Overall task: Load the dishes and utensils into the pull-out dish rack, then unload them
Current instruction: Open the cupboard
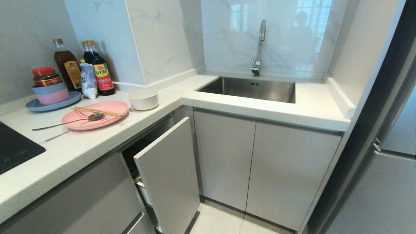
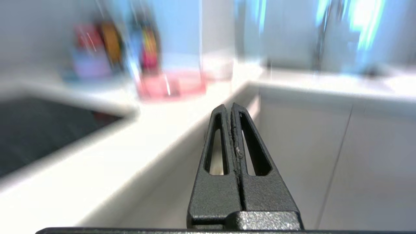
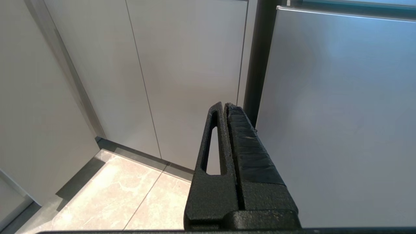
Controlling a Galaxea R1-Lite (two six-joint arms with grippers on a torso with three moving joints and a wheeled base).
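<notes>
A home kitchen. A pale stone bench runs round a corner, with a steel sink let into it and a tall tap against the far marble wall. On the left a black hob is set into the bench. Far left stand sauce bottles, a red-lidded jar and stacked bowls on a blue plate. Near them are a pink plate with chopsticks and a spoon, and a cream bowl. Grey cabinet doors fill the space below, one front standing out. A steel fridge stands at the right; the floor is tiled.
</notes>
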